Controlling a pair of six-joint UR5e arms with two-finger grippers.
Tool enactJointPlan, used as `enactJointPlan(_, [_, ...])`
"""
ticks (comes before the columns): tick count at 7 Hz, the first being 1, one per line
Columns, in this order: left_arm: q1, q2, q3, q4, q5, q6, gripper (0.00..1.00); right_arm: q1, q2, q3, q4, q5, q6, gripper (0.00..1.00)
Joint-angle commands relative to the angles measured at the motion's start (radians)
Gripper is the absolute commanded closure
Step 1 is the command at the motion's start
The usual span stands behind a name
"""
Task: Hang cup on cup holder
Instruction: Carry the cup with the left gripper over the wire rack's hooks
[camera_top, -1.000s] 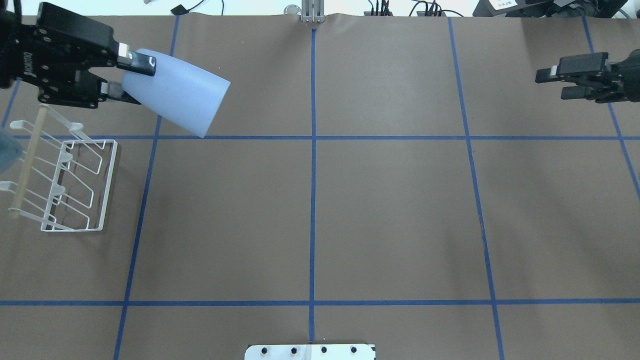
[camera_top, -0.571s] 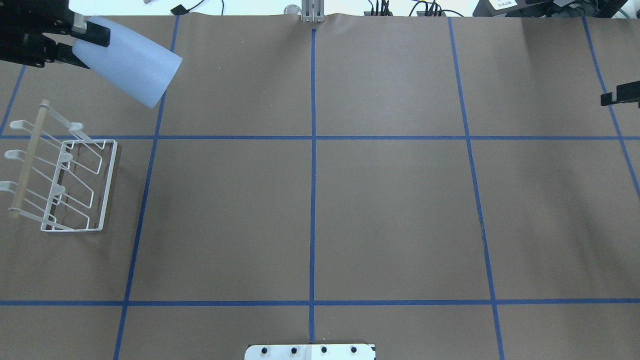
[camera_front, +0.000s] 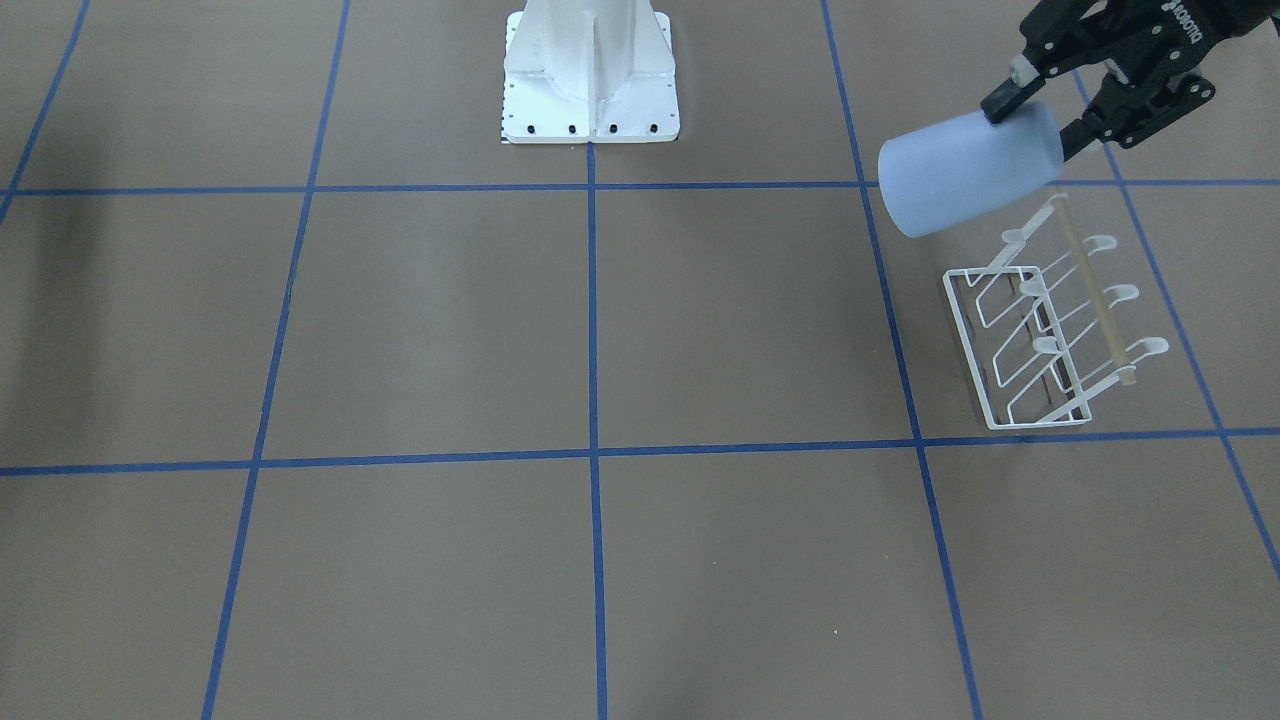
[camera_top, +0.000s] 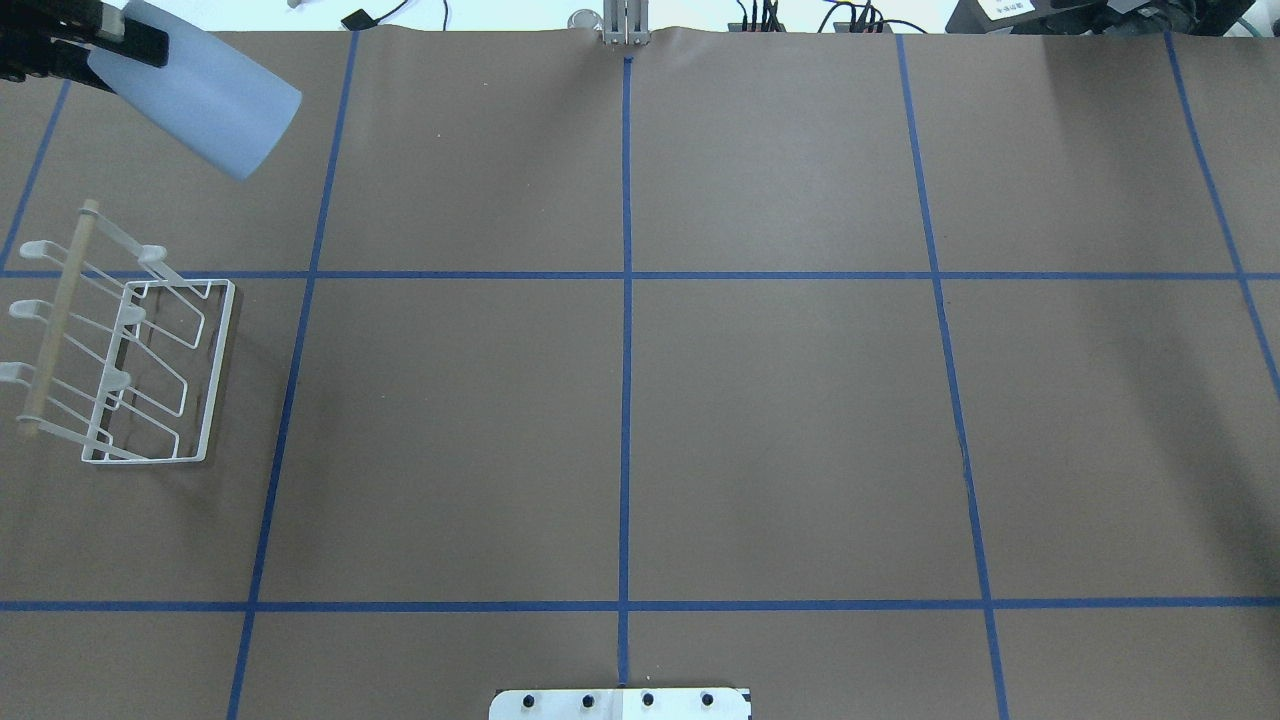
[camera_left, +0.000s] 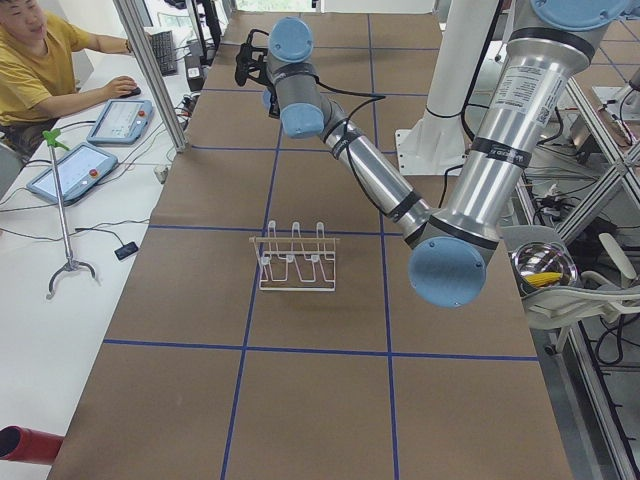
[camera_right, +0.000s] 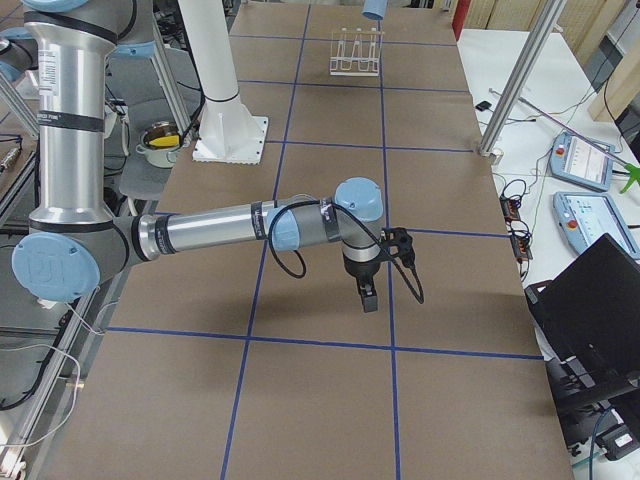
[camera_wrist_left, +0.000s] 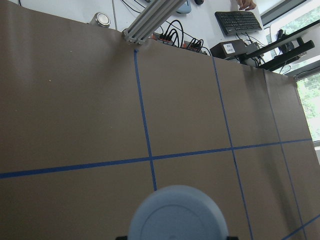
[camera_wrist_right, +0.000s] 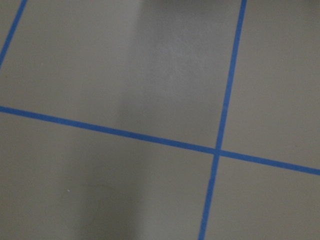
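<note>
The pale blue cup (camera_front: 965, 170) is tilted in the air, its wide rim pointing away from my left gripper (camera_front: 1038, 122), which is shut on its narrow end. In the overhead view the cup (camera_top: 200, 95) and left gripper (camera_top: 105, 62) are at the far left corner, beyond the cup holder (camera_top: 120, 350). The white wire holder (camera_front: 1040, 330), with its wooden rod, stands empty on the table below the cup. The cup fills the bottom edge of the left wrist view (camera_wrist_left: 175, 212). My right gripper (camera_right: 368, 295) shows only in the exterior right view, pointing down; I cannot tell its state.
The robot's white base plate (camera_front: 590, 80) is at the near middle edge. Brown table paper with blue tape lines (camera_top: 625, 275) covers the table. Cables and a metal post (camera_top: 625, 25) line the far edge. An operator (camera_left: 40, 60) sits beside the table.
My left gripper has carried the cup toward the far left corner, partly out of the overhead view. My right gripper has moved right, out of the overhead view.
</note>
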Motion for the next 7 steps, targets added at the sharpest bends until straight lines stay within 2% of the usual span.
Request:
enactJointPlan(1, [0.007, 0.051, -0.003, 0.096, 0.155, 0.247, 1.00, 0.038, -0.001, 0.000, -0.118, -0.015, -0.114, 0.00])
enactJointPlan(3, [0.019, 0.103, -0.004, 0.165, 0.275, 0.411, 1.00, 0.038, -0.009, 0.000, -0.113, -0.014, -0.114, 0.00])
enactJointPlan(5, [0.048, 0.155, -0.007, 0.254, 0.439, 0.553, 1.00, 0.038, -0.011, -0.002, -0.110, -0.010, -0.114, 0.00])
enactJointPlan(7, [0.132, 0.195, -0.006, 0.285, 0.478, 0.557, 1.00, 0.038, -0.014, 0.000, -0.108, -0.006, -0.114, 0.00])
